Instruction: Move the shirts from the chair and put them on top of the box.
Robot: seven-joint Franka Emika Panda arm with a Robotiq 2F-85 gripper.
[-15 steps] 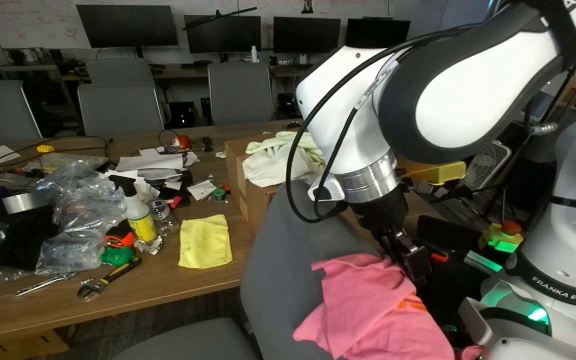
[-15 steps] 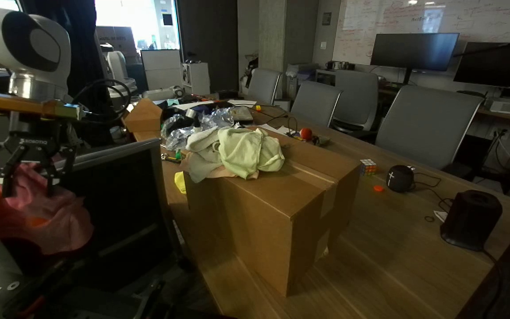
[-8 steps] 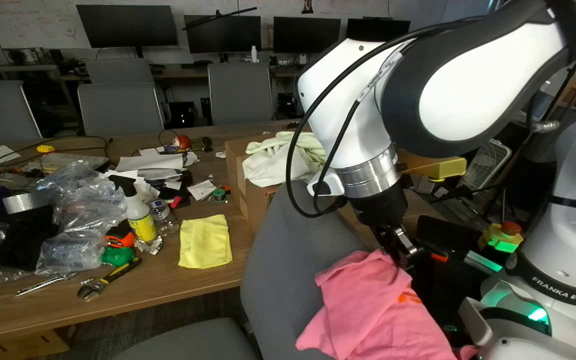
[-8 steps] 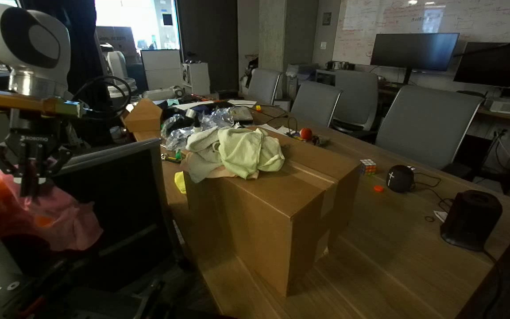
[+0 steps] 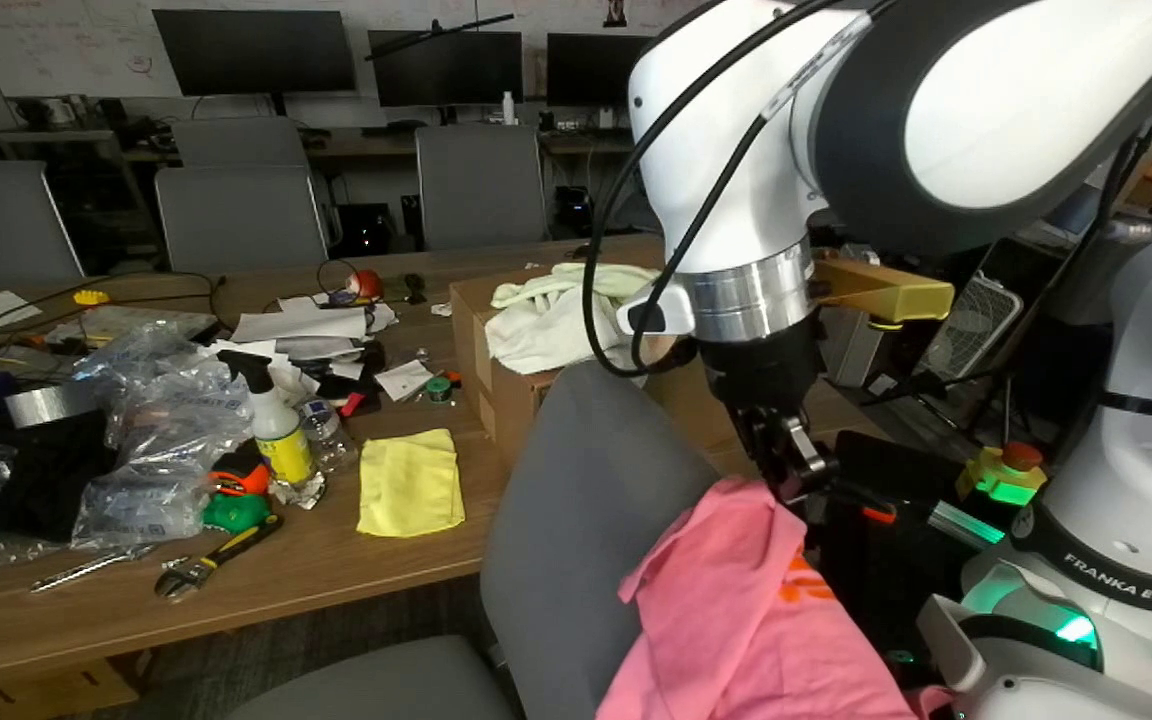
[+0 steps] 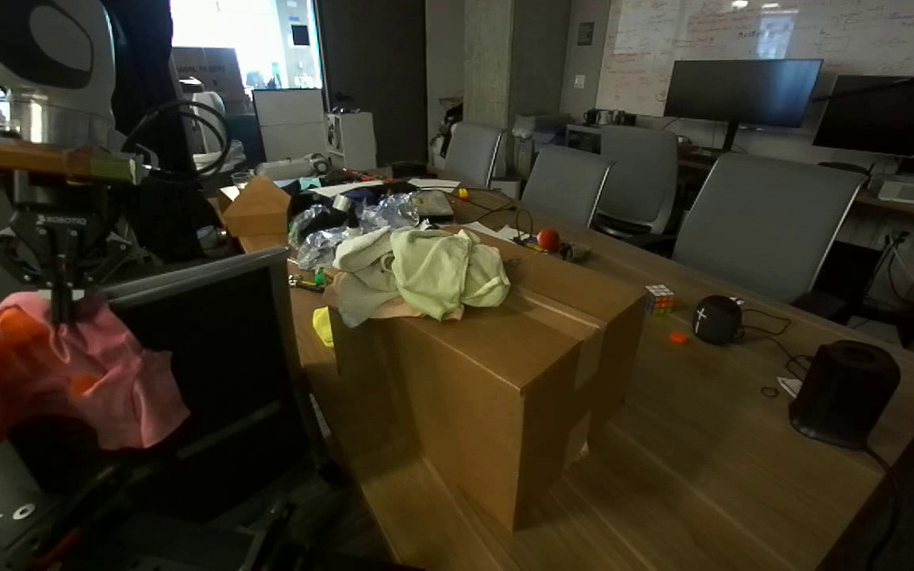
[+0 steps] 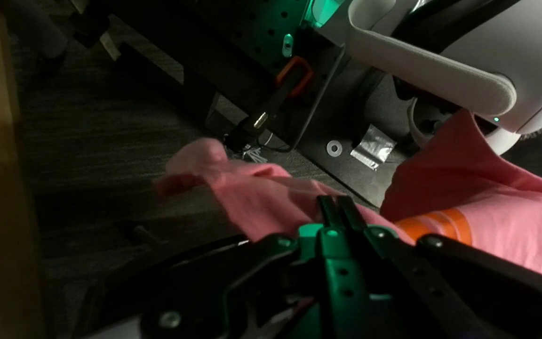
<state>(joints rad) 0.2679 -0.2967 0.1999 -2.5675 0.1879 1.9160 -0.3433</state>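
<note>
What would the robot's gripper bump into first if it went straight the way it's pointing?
The gripper points down, so probably the pink shirt it's holding, which hangs right below. After that I can't be sure: the shirt hides a lot, and depth is unclear.

Office-like lab, whiteboard (image 6: 893, 32), row of monitors (image 5: 466, 75), robot arm (image 5: 986, 105)
</note>
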